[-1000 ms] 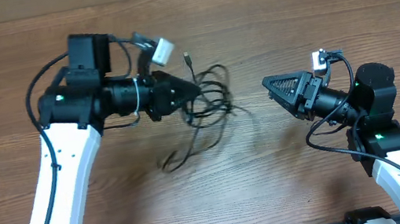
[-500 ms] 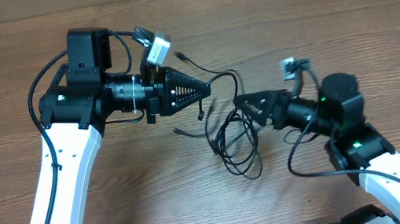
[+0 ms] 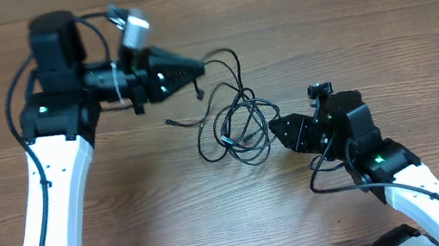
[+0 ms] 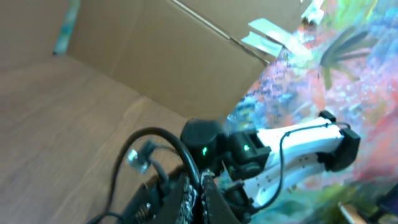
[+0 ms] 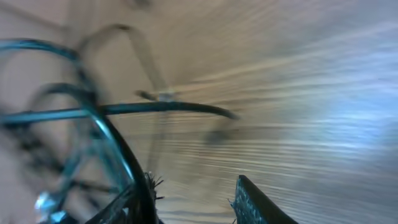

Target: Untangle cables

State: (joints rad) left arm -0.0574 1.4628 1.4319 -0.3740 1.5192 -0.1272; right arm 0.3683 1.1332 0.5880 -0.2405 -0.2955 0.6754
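Observation:
The cables (image 3: pixel 233 126) are thin black wires looped into a loose tangle at the table's middle. One strand rises from the tangle to my left gripper (image 3: pixel 197 68), which is shut on it. The left wrist view shows the jaws of that gripper (image 4: pixel 198 178) pinched on the black wire, which curves away left. A small plug end (image 3: pixel 169 122) lies loose left of the tangle. My right gripper (image 3: pixel 276 128) sits at the tangle's right edge. Its fingers stand apart over bare wood in the right wrist view (image 5: pixel 193 202), with a cable (image 5: pixel 112 140) running against the left finger (image 5: pixel 134 202).
The wooden table (image 3: pixel 381 38) fills the overhead view. The white left arm (image 3: pixel 47 192) runs down the left side and the right arm (image 3: pixel 402 178) enters from the lower right. A cardboard wall (image 4: pixel 155 56) and colourful cloth (image 4: pixel 348 81) stand beyond the table.
My left gripper has swung up and to the left, pulling its strand and dragging the tangle upward. The right gripper came in from the right to the tangle's edge, and its jaws have narrowed.

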